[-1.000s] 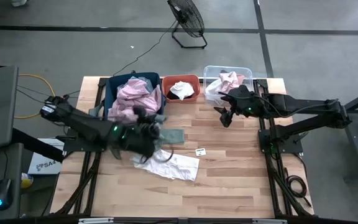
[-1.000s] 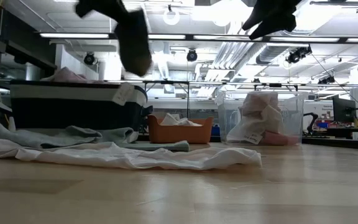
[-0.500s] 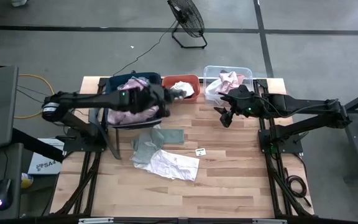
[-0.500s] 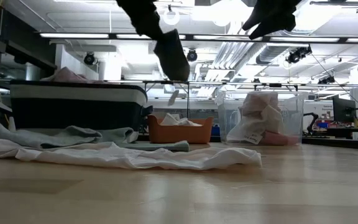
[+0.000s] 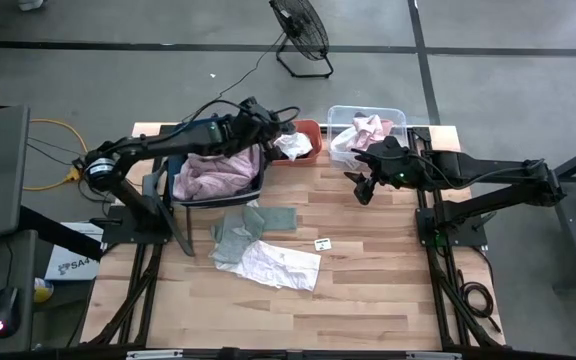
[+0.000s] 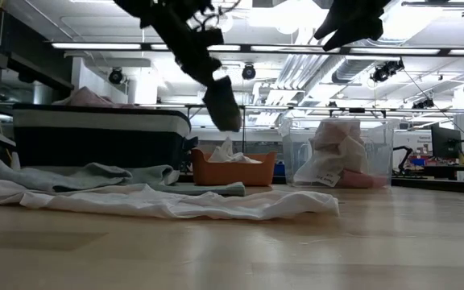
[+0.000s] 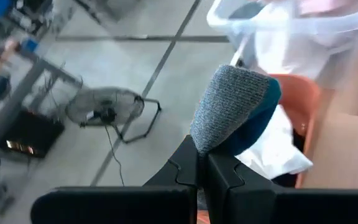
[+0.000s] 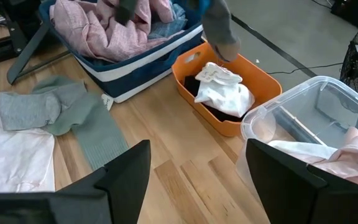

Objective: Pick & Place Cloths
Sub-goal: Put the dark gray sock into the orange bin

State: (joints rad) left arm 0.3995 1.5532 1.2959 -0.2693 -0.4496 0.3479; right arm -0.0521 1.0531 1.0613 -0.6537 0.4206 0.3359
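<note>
My left gripper (image 5: 284, 130) is shut on a small grey and dark-teal cloth (image 7: 232, 109), which hangs over the orange bin (image 8: 253, 84) at the table's far edge. That bin holds a white cloth (image 8: 224, 92) lying on something dark. A grey-green cloth (image 5: 243, 225) and a white cloth (image 5: 280, 266) lie flat on the table. Pale pink cloth (image 5: 213, 170) fills the navy bin (image 5: 173, 165). My right gripper (image 5: 360, 188) waits open above the table, right of the orange bin, with nothing between its fingers. My left gripper pinches one end of the small cloth (image 7: 205, 144) between its two shut fingers. The fingers slant downward from the table's left. The cloth hangs below the fingers (image 6: 208, 72), lifted clear above the orange bin.
A clear bin (image 5: 340, 115) with pale pink cloth (image 5: 370, 128) stands right of the orange bin. A small white tag (image 5: 322, 243) lies on the bare wood. A floor fan (image 5: 301, 30) stands beyond the far edge. The table's nearest strip is bare wood.
My left gripper has swung from above the cloths in the middle of the table toward the far edge and the right, across the navy bin to above the orange bin. It has rolled on the way. The small cloth has stayed hanging in its shut fingers.
</note>
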